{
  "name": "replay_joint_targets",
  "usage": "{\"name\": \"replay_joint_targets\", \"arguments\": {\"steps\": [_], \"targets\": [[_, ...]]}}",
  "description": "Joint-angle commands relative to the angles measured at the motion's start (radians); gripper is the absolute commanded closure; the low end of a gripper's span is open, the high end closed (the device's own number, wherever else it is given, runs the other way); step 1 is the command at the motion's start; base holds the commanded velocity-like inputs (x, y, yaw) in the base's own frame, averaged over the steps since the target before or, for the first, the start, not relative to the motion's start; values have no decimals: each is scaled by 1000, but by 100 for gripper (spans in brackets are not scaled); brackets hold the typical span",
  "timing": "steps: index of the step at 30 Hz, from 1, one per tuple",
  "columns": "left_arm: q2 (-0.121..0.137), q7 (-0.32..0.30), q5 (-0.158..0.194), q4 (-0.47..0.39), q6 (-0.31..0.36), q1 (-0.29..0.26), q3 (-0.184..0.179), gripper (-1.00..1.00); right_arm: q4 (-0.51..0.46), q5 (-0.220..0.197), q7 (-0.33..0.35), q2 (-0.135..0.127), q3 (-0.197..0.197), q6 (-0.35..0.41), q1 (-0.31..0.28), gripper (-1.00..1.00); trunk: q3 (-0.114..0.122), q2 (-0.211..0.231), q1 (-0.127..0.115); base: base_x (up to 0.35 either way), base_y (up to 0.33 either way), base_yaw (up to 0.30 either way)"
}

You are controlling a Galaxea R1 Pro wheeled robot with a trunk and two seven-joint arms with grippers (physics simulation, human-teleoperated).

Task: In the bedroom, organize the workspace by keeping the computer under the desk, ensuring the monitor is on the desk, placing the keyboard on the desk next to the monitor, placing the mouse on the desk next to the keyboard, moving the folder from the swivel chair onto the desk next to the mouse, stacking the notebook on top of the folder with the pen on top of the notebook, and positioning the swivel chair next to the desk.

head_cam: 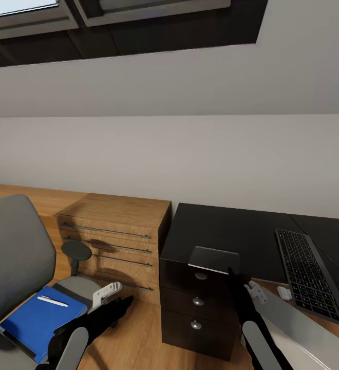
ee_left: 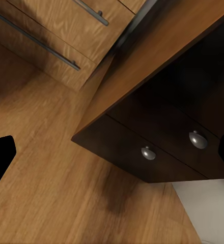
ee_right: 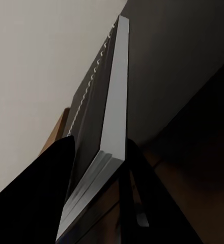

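Observation:
My right gripper (head_cam: 231,273) is shut on the thin grey notebook (head_cam: 214,259) and holds it tilted just above the near-left corner of the black desk (head_cam: 226,228). In the right wrist view the spiral-bound notebook (ee_right: 114,101) stands edge-on between the dark fingers (ee_right: 46,198). The blue folder (head_cam: 38,321) lies on the seat of the grey swivel chair (head_cam: 13,252), with the white pen (head_cam: 52,301) on top of it. My left gripper (head_cam: 119,307) hangs open beside the chair, low over the floor. The black keyboard (head_cam: 308,275) lies on the desk at the right. The light grey computer (head_cam: 305,329) sits below it.
The dark three-drawer unit (head_cam: 198,303) stands under the desk corner, its knobs (ee_left: 148,152) close in the left wrist view. A low light-wood cabinet (head_cam: 113,236) stands against the wall between chair and desk. Wood plank floor (ee_left: 66,193) lies in front.

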Motion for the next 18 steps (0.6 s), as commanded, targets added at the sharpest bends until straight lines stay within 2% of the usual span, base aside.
{"name": "replay_joint_targets", "arguments": {"steps": [1, 8, 18], "targets": [[0, 10, 11, -1, 2, -1, 0, -100, 1, -10, 5, 0, 2, -5, -1, 100, -1, -1, 0, 0, 0, 0], [-2, 9, 10, -2, 2, -1, 0, -100, 1, -7, 6, 0, 3, -6, -1, 100, -1, -1, 0, 0, 0, 0], [-3, 9, 9, -3, 2, -1, -2, -100, 1, -3, 7, -1, 4, -6, -1, 100, -32, -71, 38, 0, 0, 0]]}}
